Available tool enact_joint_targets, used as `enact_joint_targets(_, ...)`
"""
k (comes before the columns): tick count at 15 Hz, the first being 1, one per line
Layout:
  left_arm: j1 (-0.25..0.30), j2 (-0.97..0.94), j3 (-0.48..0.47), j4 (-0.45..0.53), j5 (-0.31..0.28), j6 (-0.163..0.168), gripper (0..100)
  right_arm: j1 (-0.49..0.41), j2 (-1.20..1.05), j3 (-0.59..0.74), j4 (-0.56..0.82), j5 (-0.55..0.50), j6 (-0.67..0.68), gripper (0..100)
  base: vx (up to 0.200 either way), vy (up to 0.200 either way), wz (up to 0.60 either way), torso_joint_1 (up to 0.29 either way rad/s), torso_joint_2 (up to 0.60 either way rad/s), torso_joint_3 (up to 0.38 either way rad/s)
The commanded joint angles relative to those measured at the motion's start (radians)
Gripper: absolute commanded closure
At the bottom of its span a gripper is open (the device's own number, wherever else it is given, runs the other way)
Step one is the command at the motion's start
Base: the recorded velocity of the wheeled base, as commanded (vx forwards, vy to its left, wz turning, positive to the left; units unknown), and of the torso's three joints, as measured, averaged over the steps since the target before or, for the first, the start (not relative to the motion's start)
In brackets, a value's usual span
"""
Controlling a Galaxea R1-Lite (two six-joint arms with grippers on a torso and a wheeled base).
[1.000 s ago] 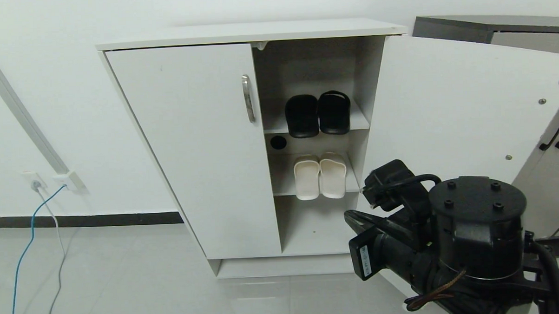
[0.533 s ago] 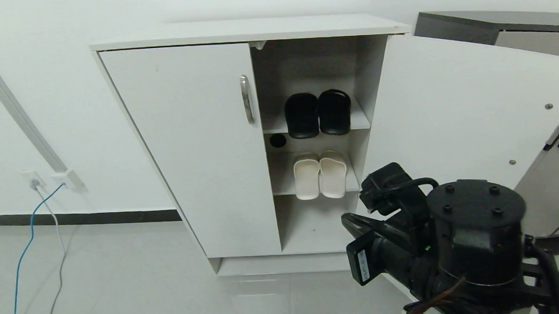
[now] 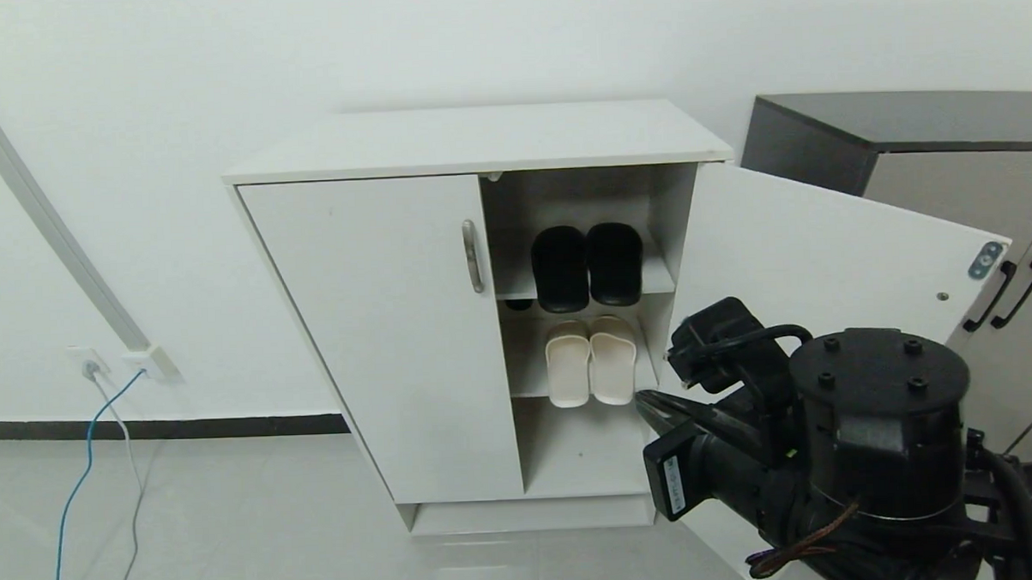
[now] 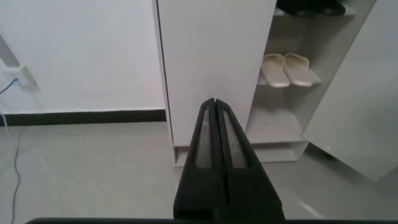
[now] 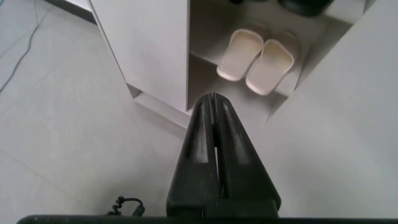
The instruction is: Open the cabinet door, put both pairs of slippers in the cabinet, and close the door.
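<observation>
The right pincer [image 5: 214, 96] is seen with its two black fingers pressed together and nothing between them. The left pincer [image 4: 215, 101] is pressed together and empty as well. In the head view the right arm is found at the lower right of the frame, just in front of the white right door [image 3: 824, 253], which stands wide open on the white wooden two-door cabinet [image 3: 476, 141].

Over the last second the whole head picture has shifted. The cabinet is now shown lower and more to the middle, and its top board can be seen. This is taken as a move of the camera, not of the things.

The pair of black slippers [image 3: 585, 266] has stayed on the upper shelf. The pair of cream-white slippers [image 3: 591, 371] has stayed on the shelf below.

It is judged that the placing is done and only the closing of the door is left.
</observation>
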Motion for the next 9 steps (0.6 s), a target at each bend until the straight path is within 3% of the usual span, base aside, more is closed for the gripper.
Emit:
enact_joint_targets(1,0.0,0.0,-0.002,0.0,-0.001,0.0,100,-0.001,0.001,0.0,-0.001,0.0,0.0,100,0.0,0.0,0.0,0.119,-0.46,-0.339)
enact_joint_targets(9,0.0,0.0,0.0,0.0,0.0,0.0,100,-0.001,0.002,0.002,-0.002,0.001,0.0,100,0.0,0.0,0.0,0.16,-0.48,-0.322)
